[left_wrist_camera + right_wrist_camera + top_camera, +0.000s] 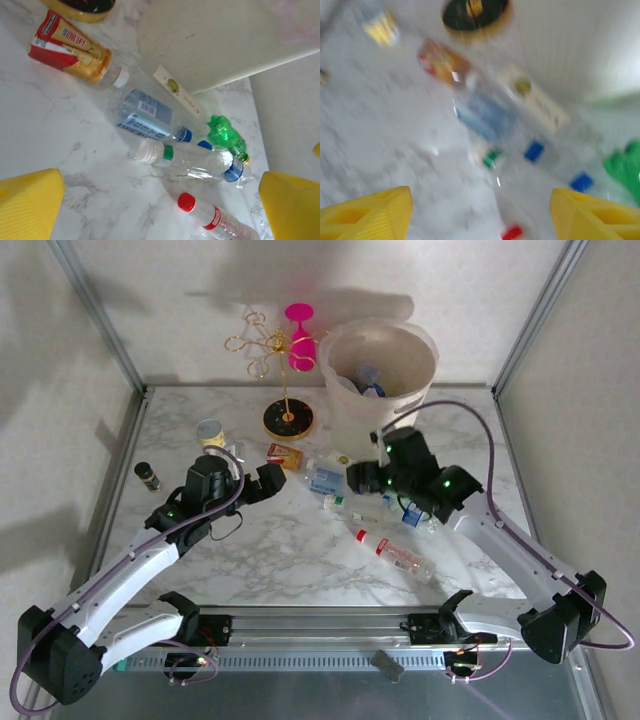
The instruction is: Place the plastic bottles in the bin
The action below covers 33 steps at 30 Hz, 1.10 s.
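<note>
Reaching together for the bottles (325,480) packed just in front of the bin (432,355), the left gripper (272,480) and right gripper (358,478), both open and holding nothing, might bump each other or send round bottles rolling away.

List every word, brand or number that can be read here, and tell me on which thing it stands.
No text can be read with certainty.
Bottle with red and gold label: print too small.
Bottle with blue label: barcode, digits too small.
Pale label with green mark: print too small.
Red-capped bottle: label too blurred.
</note>
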{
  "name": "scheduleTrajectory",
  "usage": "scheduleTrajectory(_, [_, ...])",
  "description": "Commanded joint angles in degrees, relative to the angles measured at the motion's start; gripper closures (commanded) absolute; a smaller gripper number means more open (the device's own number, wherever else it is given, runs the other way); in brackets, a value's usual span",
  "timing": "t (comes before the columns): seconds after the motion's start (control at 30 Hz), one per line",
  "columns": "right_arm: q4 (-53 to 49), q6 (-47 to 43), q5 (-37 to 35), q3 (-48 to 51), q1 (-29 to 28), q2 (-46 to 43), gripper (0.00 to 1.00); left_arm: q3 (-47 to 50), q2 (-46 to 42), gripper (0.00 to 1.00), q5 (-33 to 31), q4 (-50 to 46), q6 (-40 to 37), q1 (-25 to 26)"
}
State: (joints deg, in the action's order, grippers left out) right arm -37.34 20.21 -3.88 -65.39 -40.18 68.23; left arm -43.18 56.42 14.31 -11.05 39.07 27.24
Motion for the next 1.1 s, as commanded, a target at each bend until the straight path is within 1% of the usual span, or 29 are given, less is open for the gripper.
scheduleTrajectory(0.0, [-8.81, 2.50, -5.27, 4.11, -5.43, 1.21, 0.25, 0.46, 0.24, 0.01, -0.85, -0.03, 0.89, 0.35])
scheduleTrajectory(0.1, [-11.95, 2.31, -7.77, 6.30, -7.93, 3.92, 0.23, -0.13, 0.78, 0.01, -2.02, 0.09, 0.76, 0.30])
scheduleTrajectory(0.3, [-12.90, 2.44, -9.29, 6.80, -8.77, 10.16, 0.19, -0.70, 0.68, 0.01, -3.67, -0.83, 0.63, -0.38])
scheduleTrajectory(0.43, [-10.53, 3.58, -8.69, 8.12, -8.80, 12.94, 0.12, 0.50, 0.03, 0.01, -3.03, -0.49, 0.70, -1.22])
scheduleTrajectory(0.5, [-9.33, 4.19, -8.26, 8.97, -8.85, 14.56, 0.06, 1.12, -0.24, 0.01, -2.54, -0.21, 0.73, -1.49])
scheduleTrajectory(0.6, [-7.50, 5.17, -8.38, 10.42, -8.84, 16.70, 0.04, 1.68, -0.41, 0.01, -2.02, 0.22, 0.67, -1.73])
scheduleTrajectory(0.83, [-3.97, 6.96, -9.43, 15.79, -8.93, 19.14, 0.06, 1.41, -0.61, 0.01, -1.30, 0.21, 0.24, -2.20])
scheduleTrajectory(1.0, [-3.46, 7.29, -10.27, 15.90, -9.99, 21.25, 0.12, 1.58, -0.36, 0.01, -1.12, 0.60, 0.38, -2.28])
scheduleTrajectory(1.07, [-2.99, 6.97, -10.43, 15.64, -10.73, 22.85, 0.18, 1.78, -0.35, 0.01, -1.03, 0.85, 0.65, -2.37])
